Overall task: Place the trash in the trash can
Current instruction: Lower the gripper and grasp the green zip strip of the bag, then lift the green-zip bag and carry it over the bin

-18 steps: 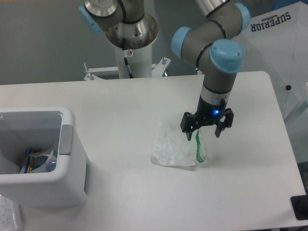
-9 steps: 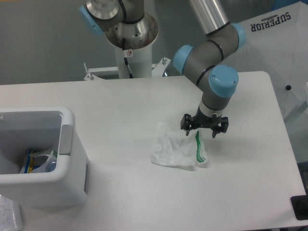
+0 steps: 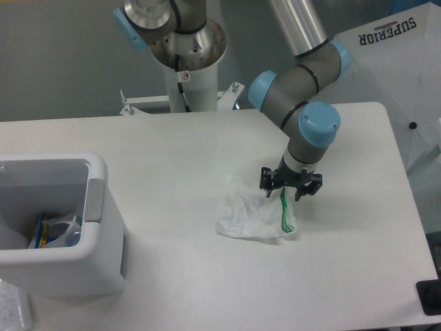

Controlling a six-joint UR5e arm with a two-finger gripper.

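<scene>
Just at seven o'clock below the empty, spread claw [image 3: 290, 192] lies the trash [image 3: 256, 215], its green strip running roughly twelve-to-six.

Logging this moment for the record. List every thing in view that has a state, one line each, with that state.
Gripper: open, directly above the wrapper's upper right edge, holding nothing.
Wrapper: lying crumpled on the table, not picked up.
Trash can: upright, open-topped, with some trash already inside.
</scene>
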